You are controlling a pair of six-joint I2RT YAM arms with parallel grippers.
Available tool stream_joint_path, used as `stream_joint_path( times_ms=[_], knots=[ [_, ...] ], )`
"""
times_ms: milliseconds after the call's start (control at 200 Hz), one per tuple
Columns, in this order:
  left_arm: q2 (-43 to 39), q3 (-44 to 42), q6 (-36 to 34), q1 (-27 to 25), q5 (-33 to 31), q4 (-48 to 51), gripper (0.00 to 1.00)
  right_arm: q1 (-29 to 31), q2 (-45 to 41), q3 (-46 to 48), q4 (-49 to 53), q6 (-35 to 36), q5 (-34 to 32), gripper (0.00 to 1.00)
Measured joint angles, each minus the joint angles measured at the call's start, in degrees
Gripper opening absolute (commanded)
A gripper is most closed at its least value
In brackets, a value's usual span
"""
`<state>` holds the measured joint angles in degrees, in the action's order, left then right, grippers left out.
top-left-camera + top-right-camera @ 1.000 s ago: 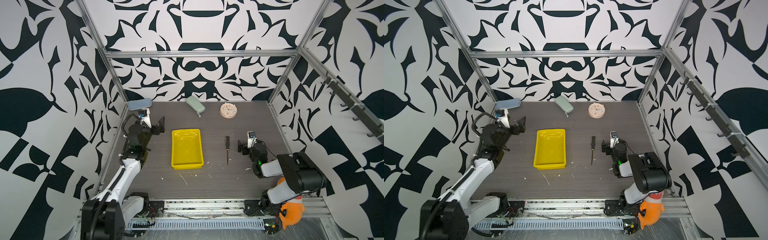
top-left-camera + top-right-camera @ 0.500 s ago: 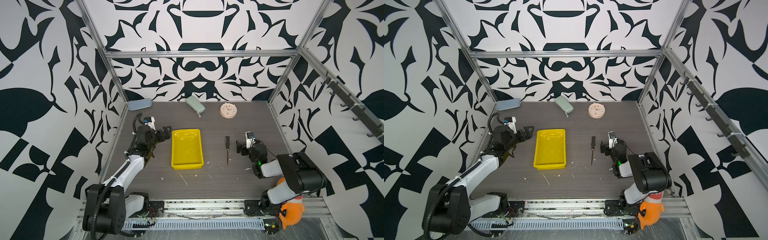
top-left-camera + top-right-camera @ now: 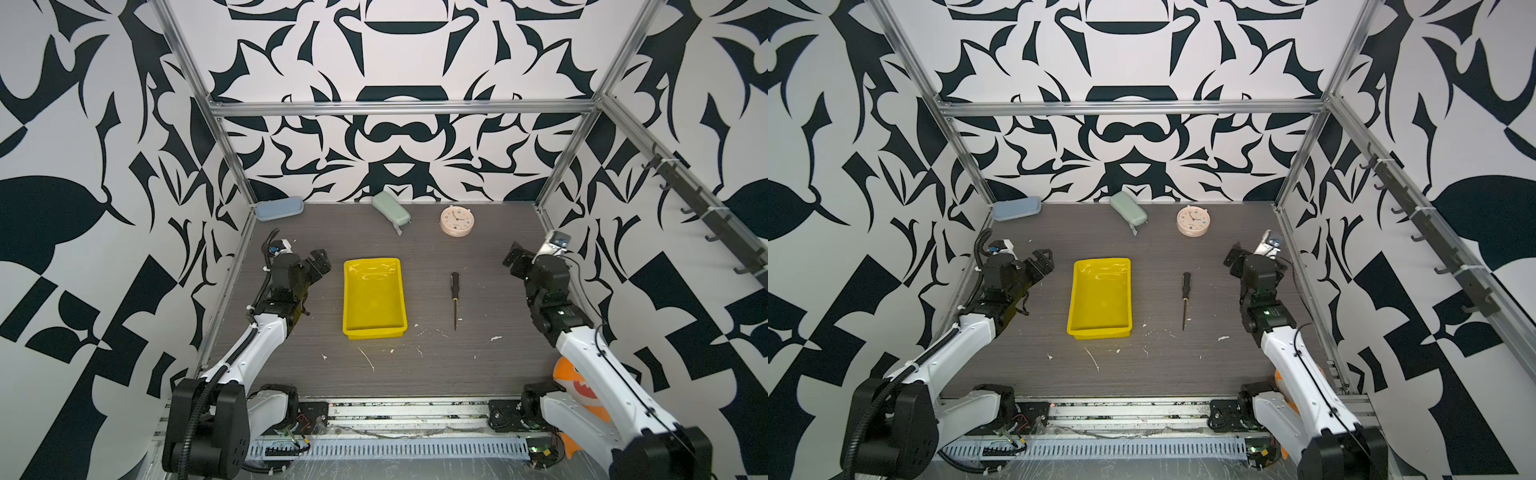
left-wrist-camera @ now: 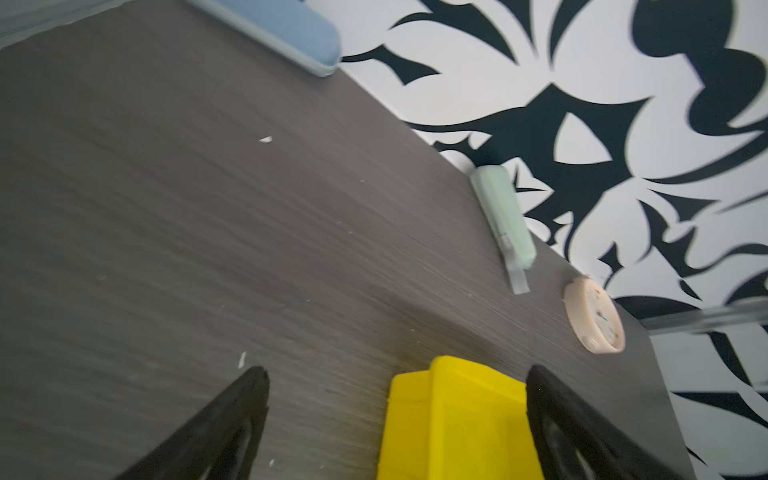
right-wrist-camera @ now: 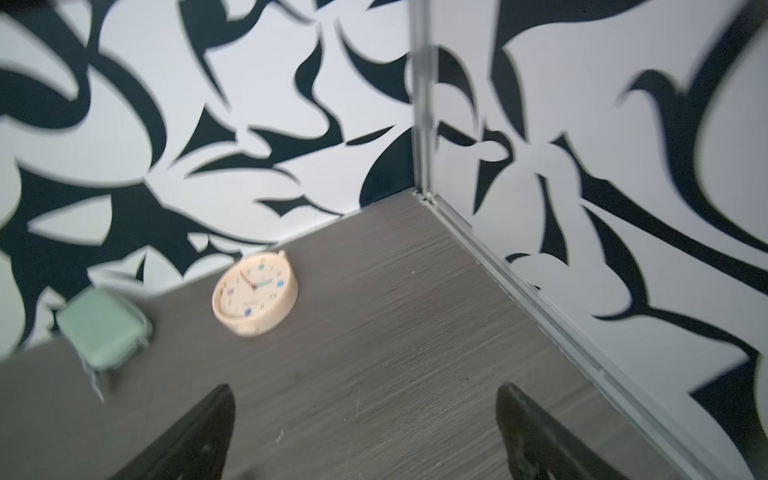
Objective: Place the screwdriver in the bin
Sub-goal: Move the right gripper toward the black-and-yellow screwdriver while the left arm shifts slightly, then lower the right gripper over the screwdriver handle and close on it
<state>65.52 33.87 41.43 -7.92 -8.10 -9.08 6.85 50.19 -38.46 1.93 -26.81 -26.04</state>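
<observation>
The screwdriver (image 3: 455, 297) lies right of the bin (image 3: 374, 303), apart from it. The left gripper (image 3: 320, 262), left of the bin, gapes empty; the right gripper (image 3: 512, 258), far right, likewise.

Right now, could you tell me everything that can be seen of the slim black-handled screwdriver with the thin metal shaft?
The slim screwdriver has a black handle, a small yellow collar and a long, thin, dark metal shaft. It lies flat on the grey wood-grain table, handle toward the back wall, tip toward the front. In both top views it rests to the right of the shallow yellow plastic bin, roughly parallel to it and apart from it. Only the table touches it.
</observation>
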Motion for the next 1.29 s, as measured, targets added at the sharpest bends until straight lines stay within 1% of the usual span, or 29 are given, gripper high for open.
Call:
stream_joint_path(
  times_ms=[115, 205, 265, 360, 465, 565, 675, 725, 810, 920, 985, 1070, 1110, 1295],
  knots=[
    [0.0, 0.0, 4.0, 0.2, -2.99, 2.89, 0.99, -0.11, -3.37, 1.53, 8.72, -7.17, 0.7, 1.0],
    [0.0, -0.09, 8.11, 0.2, -5.4, 4.61, 0.99, -0.11, -3.04, 3.3, 12.17, -11.76, 2.93, 1.0],
    [0.0, -0.5, 10.23, 0.2, -6.49, 4.66, 0.99, -0.11, -1.29, 4.0, 14.97, -14.75, 3.37, 1.0],
    [0.02, -0.92, 12.83, 0.2, -7.32, 4.63, 0.99, -0.07, -0.55, 4.28, 18.47, -17.86, 3.23, 1.0],
    [0.39, -1.6, 15.34, 0.2, -7.5, 3.65, 0.99, -0.07, -1.09, 4.24, 19.89, -20.02, 2.16, 1.0],
    [1.79, -2.69, 16.13, 0.2, -6.82, 1.33, 0.99, -0.09, 1.18, 3.78, 20.87, -19.74, 3.17, 1.0],
    [3.1, -3.93, 16.37, 0.2, -5.81, -0.83, 1.0, 0.22, 9.35, 1.18, 20.7, -19.34, 7.13, 1.0],
    [3.39, -4.33, 16.59, 0.2, -5.79, -1.4, 0.97, 0.96, 13.77, 0.02, 20.35, -19.74, 8.41, 1.0],
    [3.87, -4.44, 17.0, 0.2, -6.29, -1.53, 0.95, 4.15, 19.32, -0.61, 19.37, -20.87, 10.27, 1.0],
    [4.44, -4.44, 17.7, 0.22, -8.74, -1.09, 0.96, 9.68, 22.67, -1.01, 19.17, -21.31, 11.47, 1.0],
    [4.79, -4.44, 18.86, 0.35, -10.56, -0.24, 0.93, 11.8, 24.28, -2.29, 19.61, -20.83, 12.46, 0.97],
    [5.73, -4.44, 19.23, 0.7, -11.3, 0.04, 0.94, 12.55, 27.23, -5.68, 20.39, -19.12, 14.6, 0.94],
    [6.14, -4.44, 18.95, 0.92, -11.02, 0.11, 0.94, 12.52, 28.92, -7.54, 20.87, -18.08, 15.67, 0.93],
    [6.78, -4.0, 16.24, 1.29, -7.63, 0.79, 0.94, 13.4, 38.71, -16.39, 22.67, -13.97, 20.83, 0.83]
  ],
)
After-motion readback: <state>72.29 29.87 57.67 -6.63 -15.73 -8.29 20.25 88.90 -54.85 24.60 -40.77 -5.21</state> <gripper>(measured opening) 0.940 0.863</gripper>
